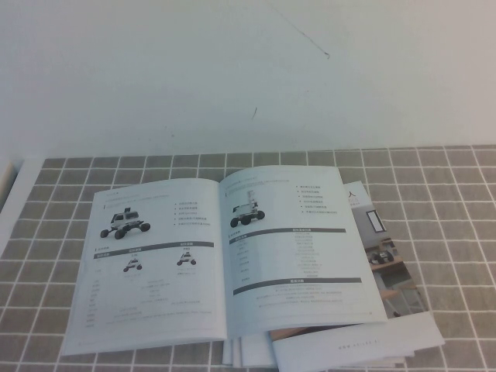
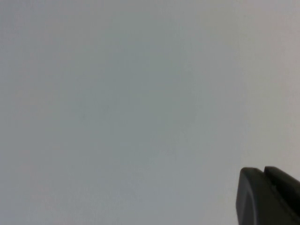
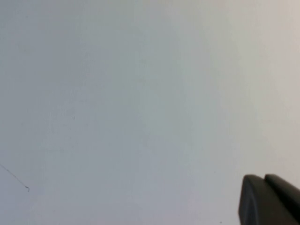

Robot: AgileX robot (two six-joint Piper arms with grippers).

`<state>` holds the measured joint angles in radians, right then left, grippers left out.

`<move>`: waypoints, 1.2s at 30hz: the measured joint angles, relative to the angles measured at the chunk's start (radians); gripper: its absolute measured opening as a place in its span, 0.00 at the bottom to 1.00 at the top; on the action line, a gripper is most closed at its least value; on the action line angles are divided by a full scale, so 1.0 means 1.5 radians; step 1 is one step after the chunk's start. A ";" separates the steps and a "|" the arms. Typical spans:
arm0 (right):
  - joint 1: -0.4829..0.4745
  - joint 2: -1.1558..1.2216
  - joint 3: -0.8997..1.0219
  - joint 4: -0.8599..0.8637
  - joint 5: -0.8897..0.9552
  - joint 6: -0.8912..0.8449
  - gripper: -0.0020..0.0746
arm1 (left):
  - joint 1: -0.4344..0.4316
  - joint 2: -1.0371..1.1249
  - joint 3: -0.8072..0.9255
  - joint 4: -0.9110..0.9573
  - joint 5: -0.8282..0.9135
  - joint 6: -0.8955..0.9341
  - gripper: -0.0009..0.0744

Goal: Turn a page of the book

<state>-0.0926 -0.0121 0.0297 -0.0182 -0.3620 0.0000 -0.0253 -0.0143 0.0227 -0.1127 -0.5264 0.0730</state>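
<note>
Your left gripper (image 2: 269, 197): only a dark finger tip (image 2: 255, 199) shows at the frame's corner. Behind it, a plain pale wall (image 2: 131, 103) fills everything else, unmarked. The tip touches nothing.

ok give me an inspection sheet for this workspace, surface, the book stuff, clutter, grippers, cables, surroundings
Surface: grey tiled mat with white grid lines.
Job's things: book lies open and flat; right-hand page shows a wheeled robot and spec tables, not lifted.
Clutter: colour room-photo brochure under the book's right edge; loose white sheets sticking out at the near edge.
Grippers: left gripper and right gripper each show only as a dark tip in their own wrist view, facing a blank pale surface, away from the book; absent from the high view.
Cables: nothing seen.
Surroundings: white wall with faint marks.
</note>
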 joint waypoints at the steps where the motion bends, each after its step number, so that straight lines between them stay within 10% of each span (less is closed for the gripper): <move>1: 0.000 0.000 0.000 0.000 0.000 0.000 0.02 | 0.000 0.000 0.000 0.003 0.011 -0.018 0.01; 18: 0.000 0.148 -0.384 0.055 0.555 -0.033 0.02 | 0.000 0.298 -0.415 0.049 0.570 -0.072 0.01; 36: 0.010 0.803 -0.583 0.649 0.785 -0.662 0.02 | -0.009 0.928 -0.709 -0.384 0.808 0.312 0.01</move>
<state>-0.0774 1.1927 -0.8443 0.9560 0.8156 -0.9931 -0.0386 1.3783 -1.0405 -0.6892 0.6855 0.5403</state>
